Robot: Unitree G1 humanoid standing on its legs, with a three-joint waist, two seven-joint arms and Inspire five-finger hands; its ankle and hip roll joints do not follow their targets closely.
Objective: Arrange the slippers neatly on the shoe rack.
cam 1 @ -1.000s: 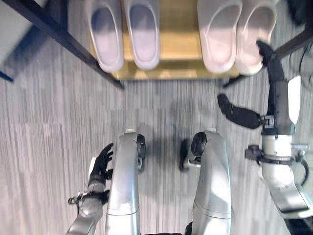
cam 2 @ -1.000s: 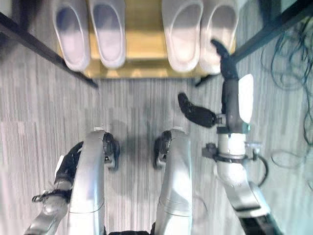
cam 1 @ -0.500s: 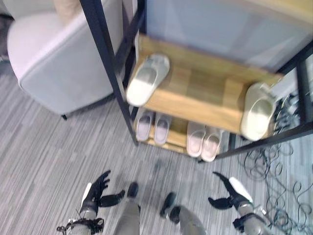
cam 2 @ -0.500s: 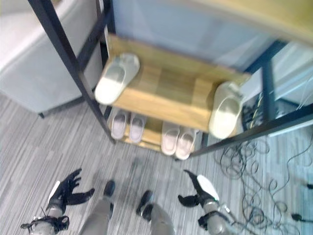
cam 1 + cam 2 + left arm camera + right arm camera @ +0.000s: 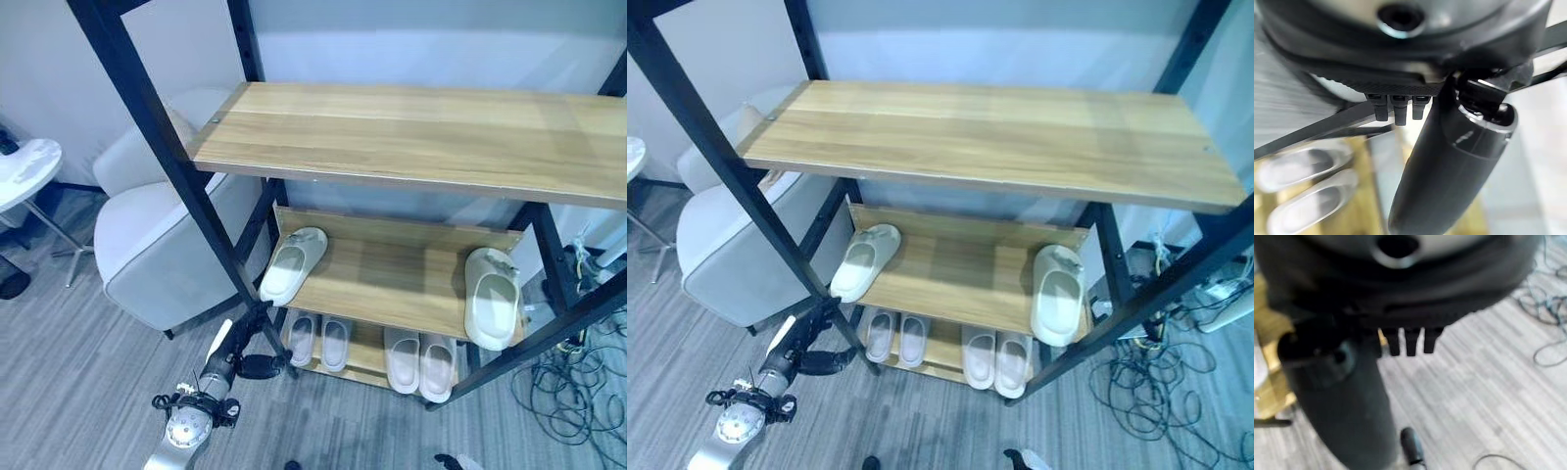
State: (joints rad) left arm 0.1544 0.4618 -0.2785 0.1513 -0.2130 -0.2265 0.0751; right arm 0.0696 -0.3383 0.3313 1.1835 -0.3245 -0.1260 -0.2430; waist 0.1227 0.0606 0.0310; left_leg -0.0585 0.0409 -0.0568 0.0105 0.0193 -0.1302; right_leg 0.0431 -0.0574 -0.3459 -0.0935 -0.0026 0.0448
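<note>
scene: your shoe rack (image 5: pixel 411 132) has a bare top shelf, a middle shelf and a bottom shelf with slippers on them.
task items: left cream slipper (image 5: pixel 293 264) lies at the middle shelf's left end, heel angled out over the front edge; right cream slipper (image 5: pixel 492 296) lies at its right end, heel over the front edge. The two are well apart, not paired.
bottom shelf: lilac pair (image 5: pixel 319 339) and pink pair (image 5: pixel 419 360) each lie side by side, heels to the front.
left robot hand (image 5: pixel 238 352): lower left of frame, fingers relaxed and spread, holding nothing, beside the rack's front left post.
key relation: left cream slipper lies up and right of your left robot hand, long axis running front-left to back-right; that hand looks nearest.
right robot hand (image 5: pixel 1337 396): seen in the right wrist view, over grey floor; fingers spread.
next: probably bring the right cream slipper beside the left.
other: grey armchair (image 5: pixel 167 255) left of rack.
writing: none readable.
</note>
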